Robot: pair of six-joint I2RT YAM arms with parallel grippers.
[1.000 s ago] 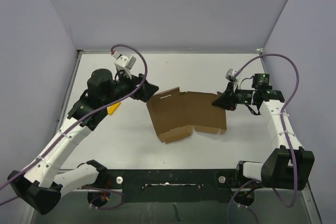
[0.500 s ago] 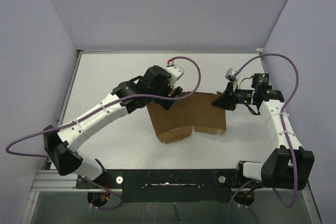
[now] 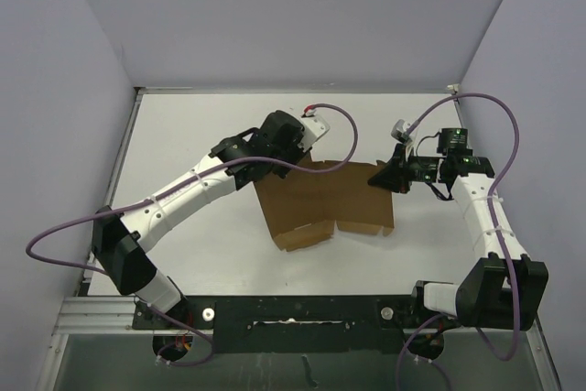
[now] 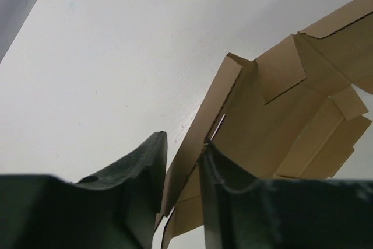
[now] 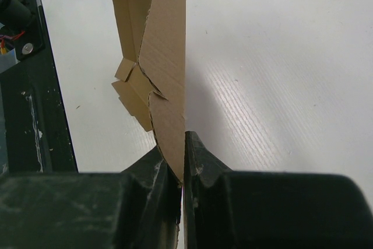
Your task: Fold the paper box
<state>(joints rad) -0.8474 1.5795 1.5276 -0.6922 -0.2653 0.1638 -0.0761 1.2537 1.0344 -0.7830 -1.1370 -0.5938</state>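
Cardboard paper box [image 3: 325, 203] lies part-folded mid-table [image 3: 183, 125] in the top view. Left wrist: left gripper [image 4: 182, 147] straddles a raised flap, jaws narrow, can't tell if it's pinched. Right wrist: right gripper [image 5: 178, 144] is clamped on the opposite edge, so next I'd confirm the left pinch, then fold the flap along its crease.

A white bench [image 3: 183, 135] fills the middle of the overhead view. Pale lavender walls enclose it: a back wall [image 3: 293, 16] across the top, a left wall [image 3: 46, 135] and a right wall [image 3: 549, 89]. A black strip [image 3: 302, 309] runs along the bottom. In the right wrist view, the bench shows fine ribbing.
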